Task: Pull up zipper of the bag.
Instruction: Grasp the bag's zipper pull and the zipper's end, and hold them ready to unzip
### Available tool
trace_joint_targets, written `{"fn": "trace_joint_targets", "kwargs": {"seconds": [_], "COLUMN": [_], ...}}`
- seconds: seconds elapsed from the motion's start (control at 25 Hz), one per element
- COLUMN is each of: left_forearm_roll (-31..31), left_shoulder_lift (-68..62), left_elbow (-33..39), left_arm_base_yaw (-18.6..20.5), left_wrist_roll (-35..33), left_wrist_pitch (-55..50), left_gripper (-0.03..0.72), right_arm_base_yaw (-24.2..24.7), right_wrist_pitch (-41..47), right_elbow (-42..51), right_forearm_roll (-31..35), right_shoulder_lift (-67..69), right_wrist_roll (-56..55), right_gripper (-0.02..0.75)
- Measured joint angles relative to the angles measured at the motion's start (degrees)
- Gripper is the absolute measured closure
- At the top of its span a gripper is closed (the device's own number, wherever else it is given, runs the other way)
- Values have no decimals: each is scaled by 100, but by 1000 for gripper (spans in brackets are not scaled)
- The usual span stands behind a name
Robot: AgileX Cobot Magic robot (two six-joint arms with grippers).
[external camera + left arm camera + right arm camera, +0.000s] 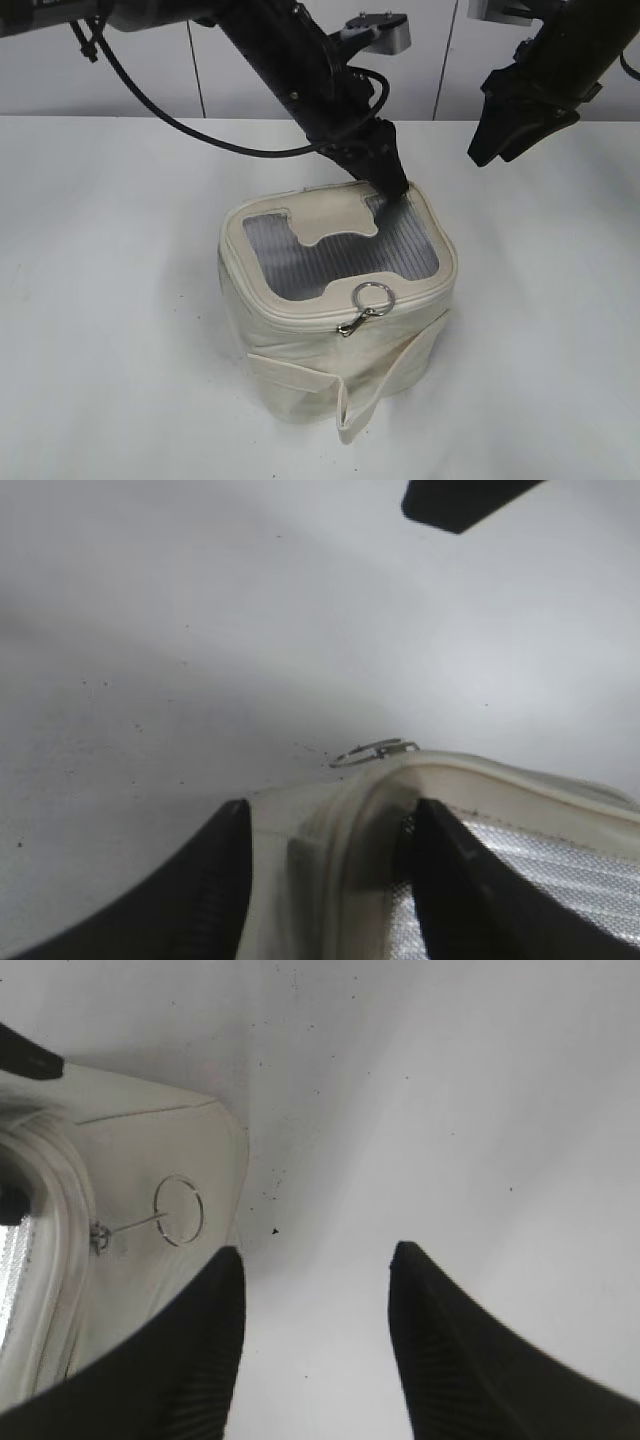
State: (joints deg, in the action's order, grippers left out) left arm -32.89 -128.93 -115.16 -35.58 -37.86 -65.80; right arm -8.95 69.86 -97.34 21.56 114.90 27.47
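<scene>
The cream-white bag [300,345] stands mid-table with its grey ribbed top panel [340,262] and cream patch [335,215]. The zipper track [300,316] runs round the top rim. A silver pull with a round ring [372,296] lies at the front edge. My left gripper [392,186] is open and straddles the rim at the bag's back right corner [325,815], one finger outside, one on the panel. A ringed pull [372,750] shows beyond it. My right gripper [492,150] hangs open and empty above the table right of the bag [315,1255], near the ring pull [178,1210].
The loose cream strap [380,385] hangs down the bag's front right. The white table [110,300] spreads all round the bag, with a pale wall behind. A right finger tip [460,500] shows at the top of the left wrist view.
</scene>
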Motion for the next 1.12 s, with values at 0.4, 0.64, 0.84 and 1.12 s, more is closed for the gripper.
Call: {"fn": "trace_joint_targets", "kwargs": {"seconds": [0.4, 0.64, 0.84, 1.12], "left_forearm_roll": [-395, -394, -251, -247], "left_shoulder_lift": [-127, -102, 6, 6], "left_elbow": [-13, -8, 4, 4], "left_arm_base_yaw": [17, -127, -228, -228], "left_wrist_roll": [-23, -129, -135, -142], "left_wrist_pitch": [-264, -270, -304, -304], "left_gripper": [597, 600, 601, 601], "right_arm_base_yaw": [0, 117, 470, 724], "right_wrist_pitch": [-5, -5, -11, -15], "right_elbow": [0, 5, 340, 1449], "right_forearm_roll": [7, -6, -13, 537], "right_shoulder_lift": [0, -26, -390, -917], "right_wrist_roll": [0, 5, 11, 476], "right_gripper": [363, 372, 419, 429]}}
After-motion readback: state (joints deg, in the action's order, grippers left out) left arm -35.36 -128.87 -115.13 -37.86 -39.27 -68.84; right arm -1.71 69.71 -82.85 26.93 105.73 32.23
